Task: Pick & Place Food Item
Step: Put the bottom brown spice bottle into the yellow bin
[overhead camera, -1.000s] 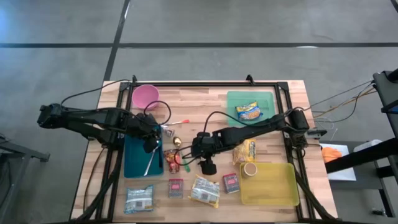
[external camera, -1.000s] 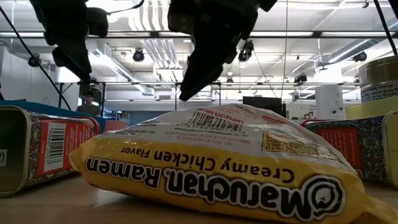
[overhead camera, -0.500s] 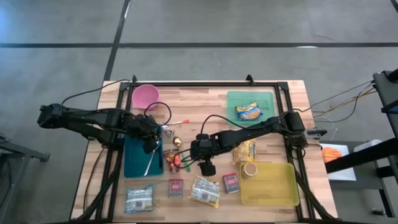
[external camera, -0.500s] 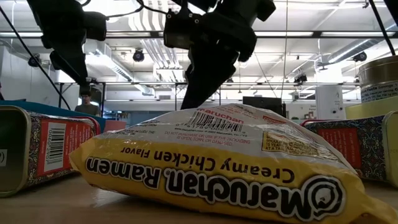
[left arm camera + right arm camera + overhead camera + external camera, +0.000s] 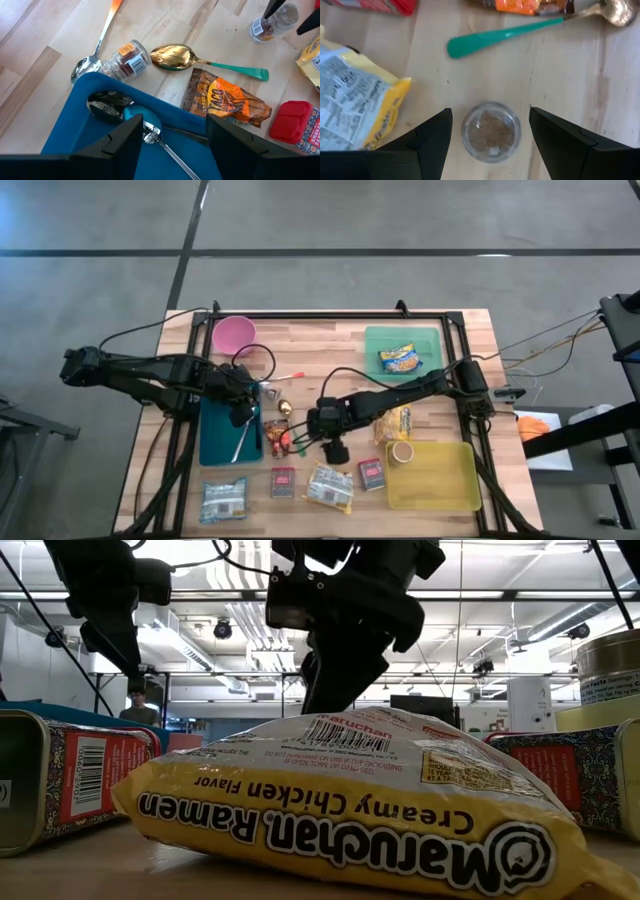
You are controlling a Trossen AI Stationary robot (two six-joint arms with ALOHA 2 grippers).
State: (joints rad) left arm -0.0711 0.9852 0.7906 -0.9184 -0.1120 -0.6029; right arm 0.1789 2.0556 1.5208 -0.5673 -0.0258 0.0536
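Hovering over a small glass jar [image 5: 491, 131], the right gripper [image 5: 490, 142] has its fingers spread with one on either side of it, not touching, which reads as lining up for a grab. That jar stands upright on the bare wood near the table's middle [image 5: 298, 448], between a ramen pack [image 5: 355, 102] and a green-handled spoon [image 5: 505, 35]. Seen from above through its open mouth, it is round and clear with a brownish, grainy fill, probably a spice; no lid shows on it. Coming straight down suits it, since the fingers can close across its round wall.

Farther left, the left gripper [image 5: 172, 135] waits above a blue tray [image 5: 90, 130], released and holding nothing, likely parked there out of the way. Cutlery lies in that tray, and just past its edge sit a second jar [image 5: 125, 57] on its side and a taco packet [image 5: 227, 100]
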